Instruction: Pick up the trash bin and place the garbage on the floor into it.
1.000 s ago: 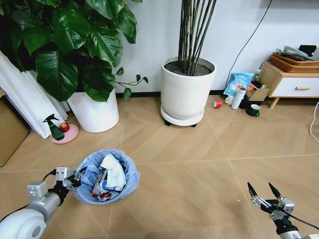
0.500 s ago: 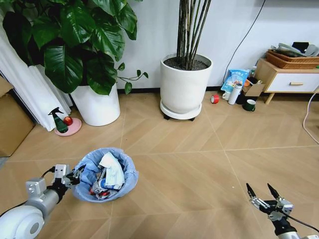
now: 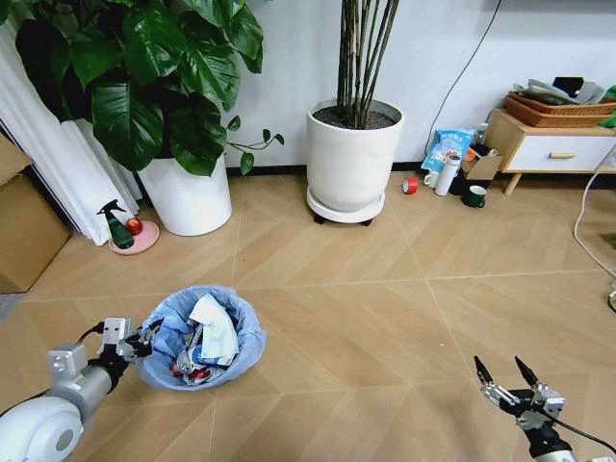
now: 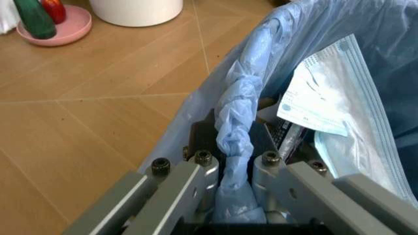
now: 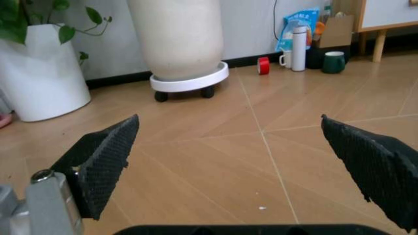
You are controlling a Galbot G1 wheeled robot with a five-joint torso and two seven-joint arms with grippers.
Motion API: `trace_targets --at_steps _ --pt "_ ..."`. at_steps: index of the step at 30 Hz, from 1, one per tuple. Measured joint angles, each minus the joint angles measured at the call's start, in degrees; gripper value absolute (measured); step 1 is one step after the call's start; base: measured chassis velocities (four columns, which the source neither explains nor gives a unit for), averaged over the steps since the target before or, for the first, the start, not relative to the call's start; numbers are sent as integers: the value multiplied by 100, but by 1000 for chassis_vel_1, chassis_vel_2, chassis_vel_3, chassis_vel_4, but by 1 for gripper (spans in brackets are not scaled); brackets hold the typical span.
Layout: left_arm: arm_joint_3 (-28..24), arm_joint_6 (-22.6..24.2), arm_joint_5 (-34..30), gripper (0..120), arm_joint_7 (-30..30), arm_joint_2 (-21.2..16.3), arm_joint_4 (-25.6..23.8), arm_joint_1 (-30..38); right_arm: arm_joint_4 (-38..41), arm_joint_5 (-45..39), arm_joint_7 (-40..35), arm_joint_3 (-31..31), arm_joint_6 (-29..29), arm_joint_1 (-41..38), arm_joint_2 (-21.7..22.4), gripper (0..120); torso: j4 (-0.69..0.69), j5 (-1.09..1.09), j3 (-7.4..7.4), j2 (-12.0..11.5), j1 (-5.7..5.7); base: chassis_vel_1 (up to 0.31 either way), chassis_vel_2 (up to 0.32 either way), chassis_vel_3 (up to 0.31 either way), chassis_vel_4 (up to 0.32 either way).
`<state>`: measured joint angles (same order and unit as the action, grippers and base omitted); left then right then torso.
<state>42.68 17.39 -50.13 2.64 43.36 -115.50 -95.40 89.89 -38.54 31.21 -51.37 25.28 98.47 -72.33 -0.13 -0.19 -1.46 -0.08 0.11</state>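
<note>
Bin [image 3: 200, 337] hangs from my left hand [image 3: 144, 339], clamped on its bag rim; right hand [image 3: 507, 375] open, well apart

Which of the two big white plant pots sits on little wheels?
The white pot with the tall thin stems, near the middle of the wall. It rests on a wheeled white tray; the leafy plant's pot stands straight on the floor.
</note>
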Motion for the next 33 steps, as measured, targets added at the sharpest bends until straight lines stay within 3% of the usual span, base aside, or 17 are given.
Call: trace_targets --at_steps 6,15,33 --pt "101 -60 -50 2 -99 -136 88 -36 116 218 -3 -99 1 57 -148 100 1 1 0 0 0 69 -64 -58 67" --pt "206 -89 -57 2 -153 -20 42 -97 304 307 23 -244 47 224 -308 100 0 1 0 0 0 68 -62 -60 58" --pt "355 -90 -51 2 -145 187 5 -145 276 204 53 -194 34 110 -185 100 0 1 0 0 0 19 -18 -20 18"
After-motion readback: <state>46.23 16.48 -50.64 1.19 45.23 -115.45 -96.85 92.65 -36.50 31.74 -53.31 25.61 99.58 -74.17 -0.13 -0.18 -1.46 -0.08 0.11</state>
